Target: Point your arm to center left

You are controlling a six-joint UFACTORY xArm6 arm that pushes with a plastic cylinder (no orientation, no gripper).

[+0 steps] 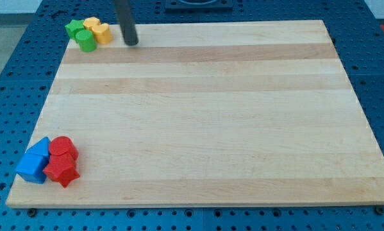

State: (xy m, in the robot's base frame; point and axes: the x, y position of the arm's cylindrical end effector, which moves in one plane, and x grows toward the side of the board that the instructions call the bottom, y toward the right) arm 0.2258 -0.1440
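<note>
Pale wood at the centre left of the surface point(50, 109) was bare, and my tip point(133, 43) stood far from it, near the view's top.

The target zone lay down and to the view's left of my tip; the tool was a plain rod, with nothing to spread or pinch. Just left of my tip sat four blocks: a green star point(73, 27), a green cylinder point(85, 40), and two yellow blocks point(98, 29). At the bottom left sat four more: two blue blocks point(35, 163), a red cylinder point(63, 147), a red star point(62, 171).
</note>
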